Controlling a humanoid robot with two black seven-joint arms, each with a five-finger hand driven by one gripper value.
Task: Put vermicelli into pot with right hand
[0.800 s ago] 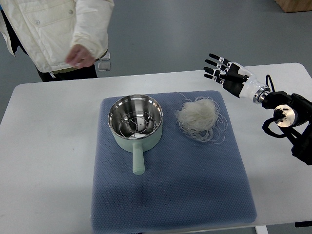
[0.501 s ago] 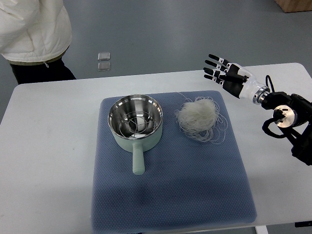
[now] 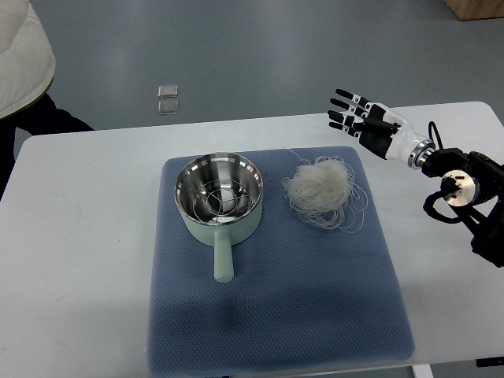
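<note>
Your right hand (image 3: 364,120) is hovering over the table's far right edge, fingers spreading out, holding nothing, arm reaching in from the right.

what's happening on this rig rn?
The right hand hovers open above the table's far right, holding nothing. The vermicelli lies loose on the blue mat, right of the green pot, which has only a wire rack inside. Nothing grasped yet. A person in a white jacket stands at the far left corner.

We've got the pot (image 3: 218,196) on the mat (image 3: 315,291), vermicelli (image 3: 321,189) at its 3 o'clock, right hand (image 3: 365,122) at 1.
</note>
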